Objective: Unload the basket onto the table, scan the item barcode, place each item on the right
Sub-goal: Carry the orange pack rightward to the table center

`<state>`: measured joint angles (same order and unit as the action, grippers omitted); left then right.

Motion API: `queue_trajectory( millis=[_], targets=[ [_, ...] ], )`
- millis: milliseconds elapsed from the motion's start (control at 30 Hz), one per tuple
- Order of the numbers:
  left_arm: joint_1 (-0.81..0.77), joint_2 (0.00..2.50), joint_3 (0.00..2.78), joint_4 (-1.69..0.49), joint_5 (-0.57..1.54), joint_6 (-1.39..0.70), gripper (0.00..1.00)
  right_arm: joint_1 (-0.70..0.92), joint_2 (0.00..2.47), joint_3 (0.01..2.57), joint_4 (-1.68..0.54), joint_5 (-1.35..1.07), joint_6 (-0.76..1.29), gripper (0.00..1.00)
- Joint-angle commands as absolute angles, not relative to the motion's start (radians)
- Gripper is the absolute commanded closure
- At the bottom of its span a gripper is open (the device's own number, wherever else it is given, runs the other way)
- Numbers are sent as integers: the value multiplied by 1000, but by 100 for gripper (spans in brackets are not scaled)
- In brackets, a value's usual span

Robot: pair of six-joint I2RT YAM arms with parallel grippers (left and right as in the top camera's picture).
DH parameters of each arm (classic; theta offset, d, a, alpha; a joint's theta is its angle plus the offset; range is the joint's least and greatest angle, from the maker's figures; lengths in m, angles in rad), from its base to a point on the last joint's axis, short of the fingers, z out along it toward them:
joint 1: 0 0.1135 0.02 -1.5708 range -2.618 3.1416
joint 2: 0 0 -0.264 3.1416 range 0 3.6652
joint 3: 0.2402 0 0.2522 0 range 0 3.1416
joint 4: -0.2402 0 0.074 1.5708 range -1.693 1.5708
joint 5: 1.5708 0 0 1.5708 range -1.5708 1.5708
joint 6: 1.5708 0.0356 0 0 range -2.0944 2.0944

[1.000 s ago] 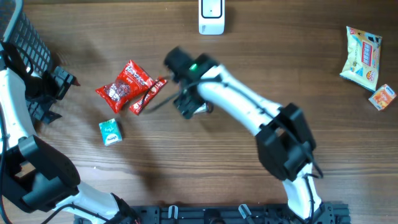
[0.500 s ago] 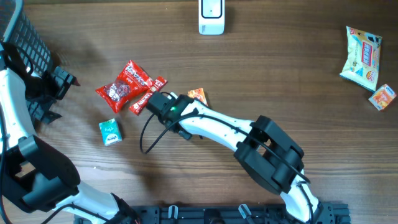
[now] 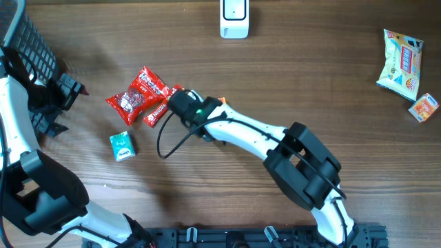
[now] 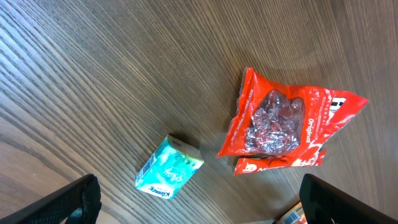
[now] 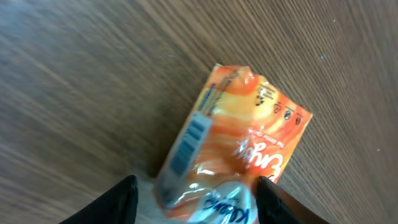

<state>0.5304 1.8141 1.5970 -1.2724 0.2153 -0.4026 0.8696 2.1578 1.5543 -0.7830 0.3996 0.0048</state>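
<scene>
Orange packet (image 5: 242, 143) lies flat on the desk (image 5: 74, 74), just beside the red bag (image 3: 138, 95). Right tool (image 5: 198, 193) straddles its end, fingers spread, not yet pinching; left tool (image 4: 199, 190) gapes wide, holding nothing. Judged light, crinkly, slippery film: pinch a sealed edge, barcode left uncovered.
</scene>
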Motion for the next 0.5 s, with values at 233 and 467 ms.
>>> queue_trajectory(
  millis=[233,467],
  targets=[
    [548,1810,1605,-1272,216,-427,0,766,2154,1545,-802,329,4,69],
    [548,1810,1605,-1272,216,-427,0,763,2152,1564,-810,312,92,96]
  ],
)
